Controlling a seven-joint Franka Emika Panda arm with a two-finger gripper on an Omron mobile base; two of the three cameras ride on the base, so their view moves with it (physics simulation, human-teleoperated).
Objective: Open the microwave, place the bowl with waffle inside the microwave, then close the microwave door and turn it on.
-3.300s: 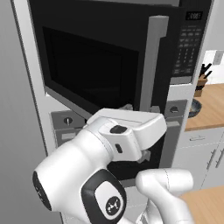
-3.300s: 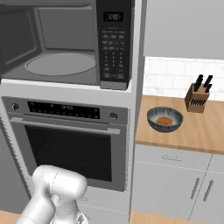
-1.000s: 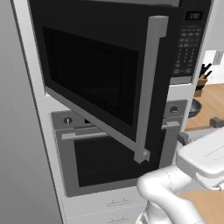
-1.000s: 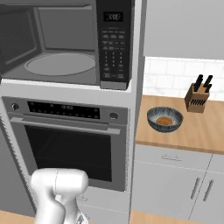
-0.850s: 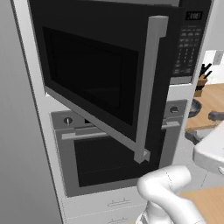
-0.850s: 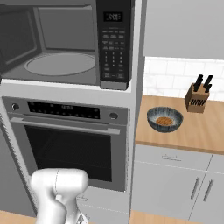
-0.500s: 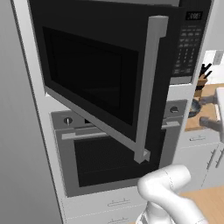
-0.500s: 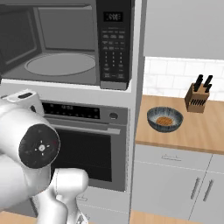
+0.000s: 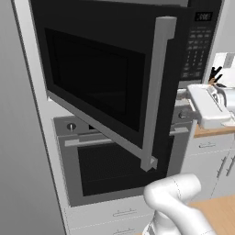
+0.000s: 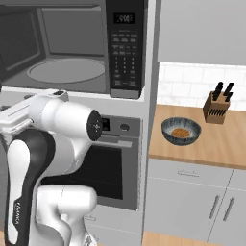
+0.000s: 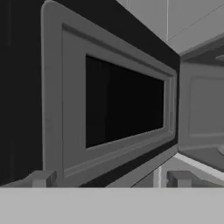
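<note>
Since the earlier frames the arm has been swung from the front of the microwave door round to its inner side; the door, bowl and cabinets are unchanged. In the hand view the claw [image 11: 107,178] is seen with its two finger tips spread wide apart and nothing between them. It is pointed at the inner face of the microwave door [image 9: 114,87], which is swung out to the left on its hinge so that the grey cavity of the microwave [image 10: 72,45] and its turntable [image 10: 66,70] are exposed. The opening step is judged not yet complete, and the door is to be pushed wider from inside.

The bowl [image 10: 181,131] is resting on the wooden tabletop [image 10: 226,144] to the right of the appliance column, well apart from the claw, with the waffle [image 10: 180,133] lying inside it. A knife block [image 10: 217,106] stands behind the bowl near the tiled wall. The oven [image 10: 115,163] is mounted directly below the microwave. The column's side wall lies between the cavity and the bowl, and the open door projects into the arm's workspace; both are judged obstacles to be cleared during transfer.
</note>
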